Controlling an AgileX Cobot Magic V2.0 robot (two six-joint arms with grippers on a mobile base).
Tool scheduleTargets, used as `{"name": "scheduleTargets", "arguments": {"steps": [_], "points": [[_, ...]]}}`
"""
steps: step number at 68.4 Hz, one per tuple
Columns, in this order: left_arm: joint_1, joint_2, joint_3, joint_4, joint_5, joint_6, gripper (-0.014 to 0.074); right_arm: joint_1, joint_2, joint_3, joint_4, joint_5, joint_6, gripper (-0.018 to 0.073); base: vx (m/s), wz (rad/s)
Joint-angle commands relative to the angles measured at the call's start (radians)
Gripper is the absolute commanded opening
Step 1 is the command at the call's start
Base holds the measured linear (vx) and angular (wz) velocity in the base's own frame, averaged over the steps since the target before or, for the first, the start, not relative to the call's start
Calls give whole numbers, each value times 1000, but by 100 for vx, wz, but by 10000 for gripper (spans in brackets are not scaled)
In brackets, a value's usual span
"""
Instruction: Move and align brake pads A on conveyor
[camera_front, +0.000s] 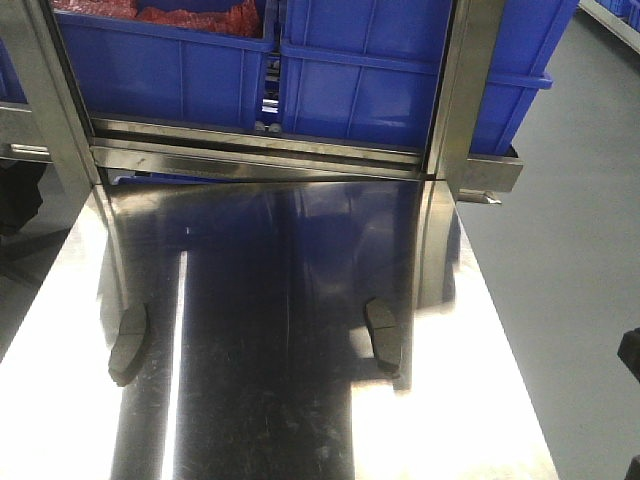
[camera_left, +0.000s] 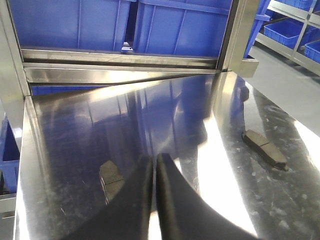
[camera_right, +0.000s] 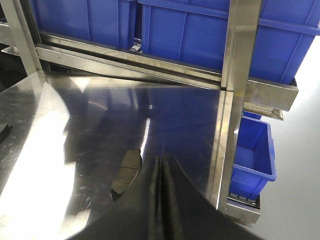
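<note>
Two stiff, likely heavy brake pads (camera_front: 127, 343) lie below and ahead of the closed, empty left gripper (camera_left: 154, 161) and right gripper (camera_right: 159, 161); I'd pinch each across its narrow width.

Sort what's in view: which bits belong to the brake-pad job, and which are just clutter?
Job: left brake pad; right brake pad; conveyor under the pads.
Lying about: blue bins; steel rack frame.

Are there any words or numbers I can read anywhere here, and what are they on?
None: no words, numbers or signs can be read in any view.
The blue bins, the conveyor, the left brake pad and the right brake pad all look plain.
</note>
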Motion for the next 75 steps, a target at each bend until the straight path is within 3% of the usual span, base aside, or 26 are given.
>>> {"name": "scheduleTargets", "arguments": {"steps": [1,75], "points": [[5,10,-21,-3,-70,-7,-7,-4,5,-28,-7,-75,-10,-10,1,-2],[5,10,-21,-3,-70,-7,-7,-4,5,-28,-7,-75,-10,-10,1,-1]]}}
